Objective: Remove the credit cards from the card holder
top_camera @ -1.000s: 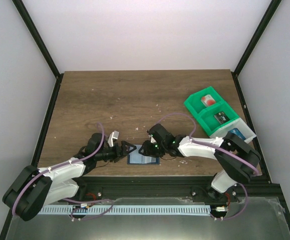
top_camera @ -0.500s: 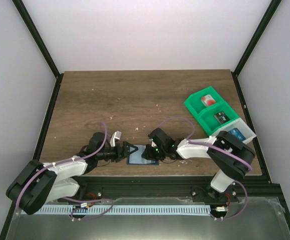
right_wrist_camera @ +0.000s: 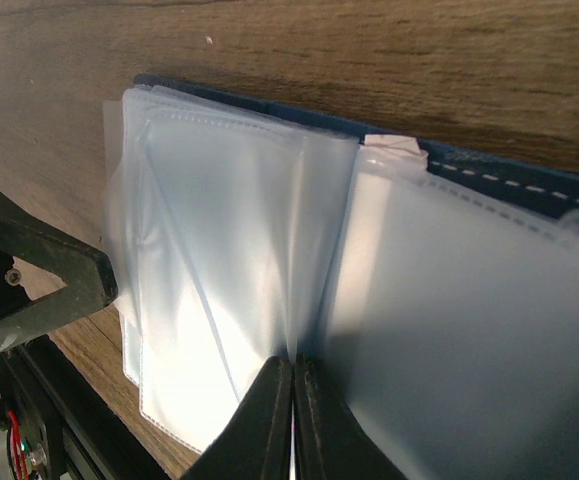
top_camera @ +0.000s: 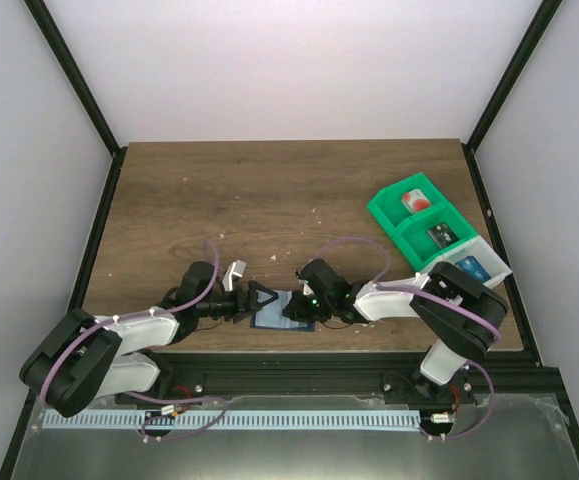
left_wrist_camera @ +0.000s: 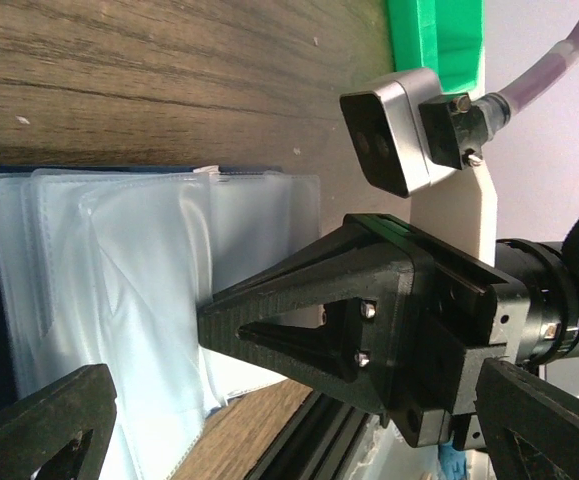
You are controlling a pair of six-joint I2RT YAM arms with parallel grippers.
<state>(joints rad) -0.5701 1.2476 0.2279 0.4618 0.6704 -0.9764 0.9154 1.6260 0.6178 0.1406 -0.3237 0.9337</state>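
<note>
At the near edge of the table (top_camera: 269, 190), the navy card holder (top_camera: 281, 320) lay open, its clear sleeves (right_wrist_camera: 219, 250) fanned up. The right gripper (right_wrist_camera: 292, 365) was pinched fully closed at the crease between sleeves; whether it gripped one was unclear. The left gripper (top_camera: 259, 302) was spread wide at the holder's left edge, grasping nothing. Farther right, a red-pink card (top_camera: 416, 201) and a dark card (top_camera: 440, 236) lay in the green bin (top_camera: 381, 212), and a blue card (top_camera: 472, 267) in the white bin (top_camera: 501, 268).
</note>
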